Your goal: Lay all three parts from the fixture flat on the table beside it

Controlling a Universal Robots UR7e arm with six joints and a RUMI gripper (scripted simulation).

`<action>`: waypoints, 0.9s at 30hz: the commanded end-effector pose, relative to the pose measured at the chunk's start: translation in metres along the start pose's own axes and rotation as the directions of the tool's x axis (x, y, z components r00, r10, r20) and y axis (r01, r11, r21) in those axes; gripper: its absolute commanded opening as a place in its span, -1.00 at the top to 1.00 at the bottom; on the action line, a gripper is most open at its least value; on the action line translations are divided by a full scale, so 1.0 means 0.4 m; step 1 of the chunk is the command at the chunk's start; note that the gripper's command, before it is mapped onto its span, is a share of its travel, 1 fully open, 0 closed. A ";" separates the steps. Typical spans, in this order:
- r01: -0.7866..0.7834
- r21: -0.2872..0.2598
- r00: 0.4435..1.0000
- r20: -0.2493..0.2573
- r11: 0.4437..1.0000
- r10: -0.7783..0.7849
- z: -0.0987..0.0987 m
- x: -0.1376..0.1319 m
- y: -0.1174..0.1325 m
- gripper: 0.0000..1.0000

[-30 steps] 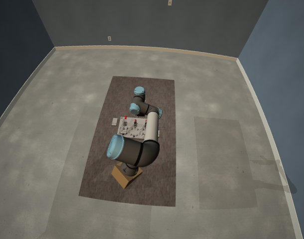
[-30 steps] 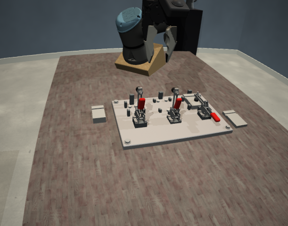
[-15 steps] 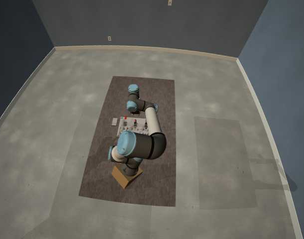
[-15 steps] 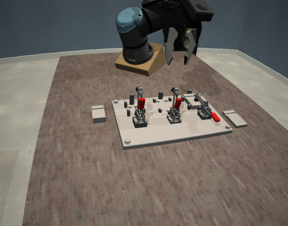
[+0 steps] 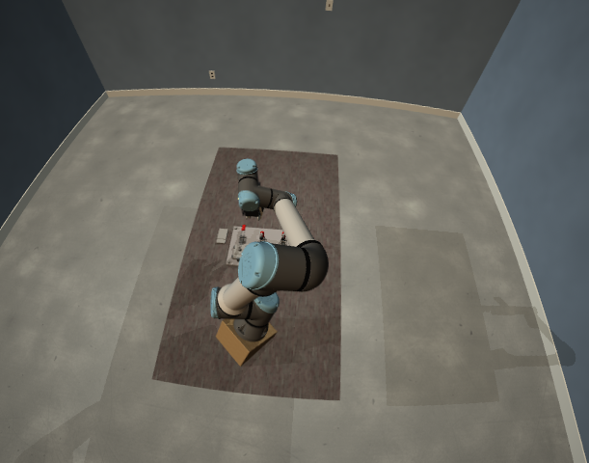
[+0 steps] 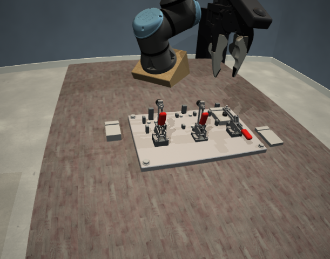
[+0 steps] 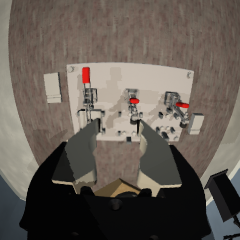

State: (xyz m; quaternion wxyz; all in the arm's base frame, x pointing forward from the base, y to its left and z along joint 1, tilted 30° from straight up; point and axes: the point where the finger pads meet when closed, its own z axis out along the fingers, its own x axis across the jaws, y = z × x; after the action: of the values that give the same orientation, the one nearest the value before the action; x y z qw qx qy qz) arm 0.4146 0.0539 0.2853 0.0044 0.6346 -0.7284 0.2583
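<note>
Exterior view, clock taken about the fixture: one part sits in the fixture toward one o'clock, the arm of the lowered clamp reaching over it; its red handle points toward four o'clock.

A second part lies flat on the table at nine o'clock; a third part lies flat on it at three o'clock; both are near the fixture, apart from it.

The middle clamp and the nine o'clock-side clamp have their arms raised.

The gripper hangs above the table, fingertips downward; its fingers stand moderately apart, holding nothing; two of three parts are out, one remains seated.
</note>
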 end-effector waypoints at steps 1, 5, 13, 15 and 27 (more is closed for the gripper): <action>-0.001 0.000 1.000 -0.001 1.000 0.001 -0.001 -0.035 -0.016 0.44; -0.001 0.000 1.000 -0.001 1.000 0.001 -0.001 -0.051 -0.023 0.44; -0.001 0.000 1.000 -0.001 1.000 0.001 -0.001 -0.105 -0.045 0.44; -0.001 0.000 1.000 -0.001 1.000 0.001 0.000 -0.117 -0.050 0.44; -0.001 0.000 1.000 -0.001 1.000 0.001 0.000 -0.162 -0.068 0.44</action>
State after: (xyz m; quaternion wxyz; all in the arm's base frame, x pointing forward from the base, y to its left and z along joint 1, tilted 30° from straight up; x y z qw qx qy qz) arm 0.4495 0.1075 0.2743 0.0051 0.6342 -0.7286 0.2586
